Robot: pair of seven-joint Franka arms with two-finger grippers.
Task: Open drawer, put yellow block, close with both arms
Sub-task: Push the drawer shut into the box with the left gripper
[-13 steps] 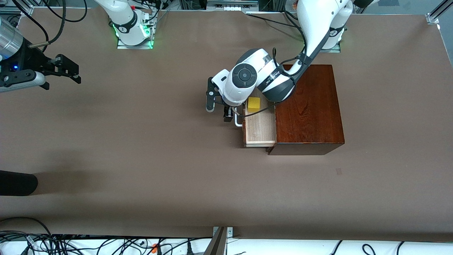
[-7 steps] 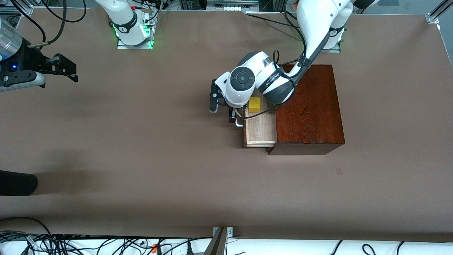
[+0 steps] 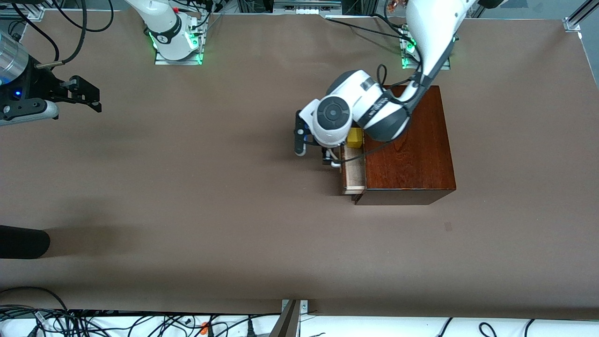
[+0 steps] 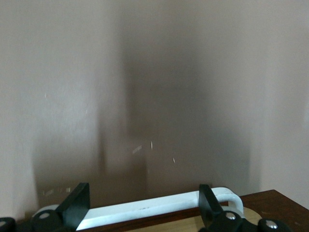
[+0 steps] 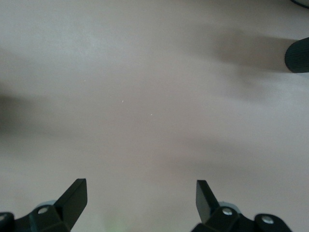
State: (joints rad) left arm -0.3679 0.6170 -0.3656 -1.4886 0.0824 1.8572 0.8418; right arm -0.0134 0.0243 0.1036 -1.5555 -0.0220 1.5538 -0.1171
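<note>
Left gripper (image 3: pixel 328 158) sits at the drawer's white handle (image 4: pixel 149 209), fingers spread wide along the bar, not clamped; right gripper (image 3: pixel 89 96) waits spread apart over bare table at the right arm's end. Drawer (image 3: pixel 353 171) is partly out of the mahogany box (image 3: pixel 412 145) with the yellow block (image 3: pixel 354 138) inside. Tray probably slides stiffly, light load; push on the rigid front beside the handle.
</note>
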